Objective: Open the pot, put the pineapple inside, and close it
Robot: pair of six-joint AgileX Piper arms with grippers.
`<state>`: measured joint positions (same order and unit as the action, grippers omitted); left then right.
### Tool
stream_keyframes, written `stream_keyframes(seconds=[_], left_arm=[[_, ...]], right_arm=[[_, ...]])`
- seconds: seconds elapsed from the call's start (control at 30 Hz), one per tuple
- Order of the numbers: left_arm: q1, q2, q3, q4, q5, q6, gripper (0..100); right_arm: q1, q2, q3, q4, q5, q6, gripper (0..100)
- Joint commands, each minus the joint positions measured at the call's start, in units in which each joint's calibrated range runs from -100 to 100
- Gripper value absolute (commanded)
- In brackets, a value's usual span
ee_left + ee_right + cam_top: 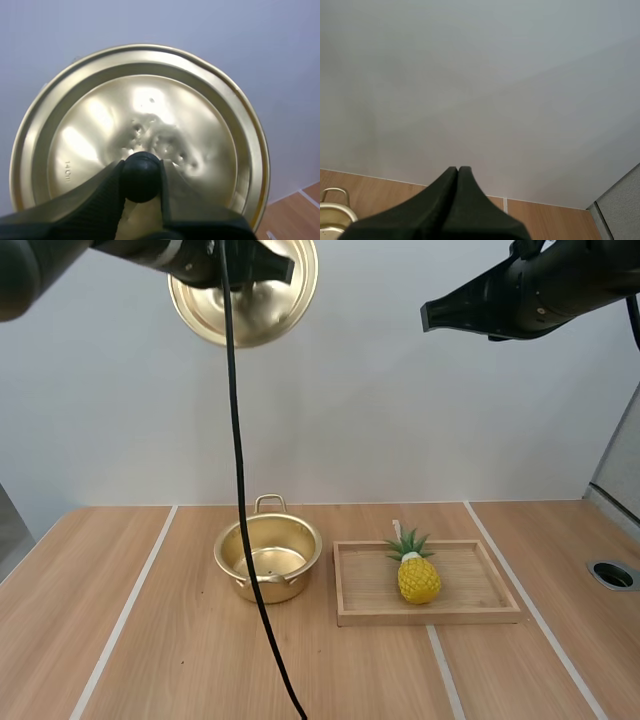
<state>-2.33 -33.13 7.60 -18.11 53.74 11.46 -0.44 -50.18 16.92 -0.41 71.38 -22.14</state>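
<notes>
Left tool (141, 169) raised high, clamped on the lid (150, 107), right tool (457, 170) aloft, closed on nothing, pot (268, 558) uncovered below.

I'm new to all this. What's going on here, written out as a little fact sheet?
pot: open, nothing inside, on the table
lid: off the pot, held high in the air
left tool: pinching the lid's black knob
right tool: shut on nothing, raised high
pineapple: in the wooden tray, beside the pot
not yet done: pineapple into pot, lid back on
</notes>
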Motion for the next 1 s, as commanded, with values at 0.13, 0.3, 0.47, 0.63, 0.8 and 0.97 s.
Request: stream_keyframes(seconds=[0.13, 0.3, 0.47, 0.63, 0.8, 0.97], left_arm=[[-0.07, -8.4, -1.6, -1.0, -11.6, -0.9, 0], [-0.07, -14.2, -1.6, -1.0, -14.8, -0.9, 0], [-0.07, -17.6, -1.6, -1.0, -15.0, -0.9, 0], [-0.07, -19.1, -1.6, -1.0, -14.2, -0.9, 0], [-0.07, -19.5, -1.6, -1.0, -12.8, -0.9, 0], [-0.07, -19.6, -1.6, -1.0, -12.5, -0.9, 0]], right_arm=[[-0.2, -0.4, 0.1, 0.1, 1.4, -0.3, 0], [-0.2, -0.4, 0.1, 1.0, 1.4, -0.3, 0], [-0.2, -0.4, 0.1, 1.8, 1.4, -0.3, 0], [-0.2, 0.8, 0.1, 2.2, 1.4, -0.3, 0], [-0.2, 1.4, 0.1, 2.2, 1.4, -0.3, 0], [-0.2, 4.4, 0.1, 6.0, 4.1, -0.3, 0]])
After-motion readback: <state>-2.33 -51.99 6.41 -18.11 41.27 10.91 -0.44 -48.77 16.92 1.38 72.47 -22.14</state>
